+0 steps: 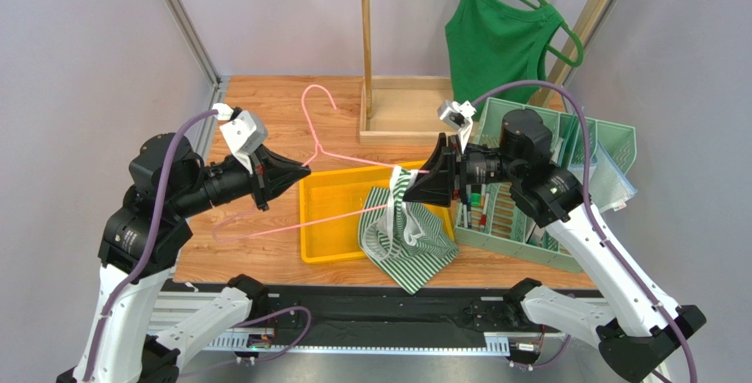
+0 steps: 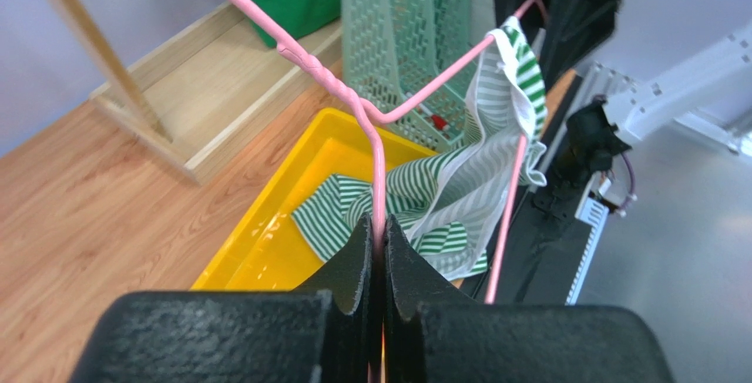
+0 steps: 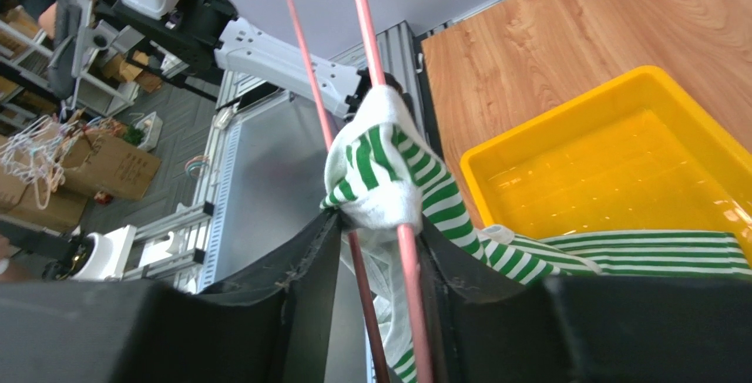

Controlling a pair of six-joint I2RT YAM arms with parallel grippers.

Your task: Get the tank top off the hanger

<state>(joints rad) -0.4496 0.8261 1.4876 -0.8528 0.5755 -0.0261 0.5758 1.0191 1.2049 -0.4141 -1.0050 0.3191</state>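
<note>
A green-and-white striped tank top (image 1: 406, 238) hangs by one strap from the right end of a pink wire hanger (image 1: 318, 149) and drapes over a yellow tray. My left gripper (image 1: 307, 171) is shut on the hanger's wire near its neck (image 2: 381, 233). My right gripper (image 1: 415, 176) is at the hanger's right end. In the right wrist view its jaws (image 3: 378, 220) stand partly apart, pinching the bunched strap (image 3: 379, 163), with both hanger wires (image 3: 362, 13) running between them. The hanger is held level above the table.
The yellow tray (image 1: 331, 216) sits mid-table under the garment. A wooden stand (image 1: 365, 39) rises behind it, with a green tank top on a green hanger (image 1: 499, 39). A pale green slotted rack (image 1: 565, 136) stands at the right, behind my right arm.
</note>
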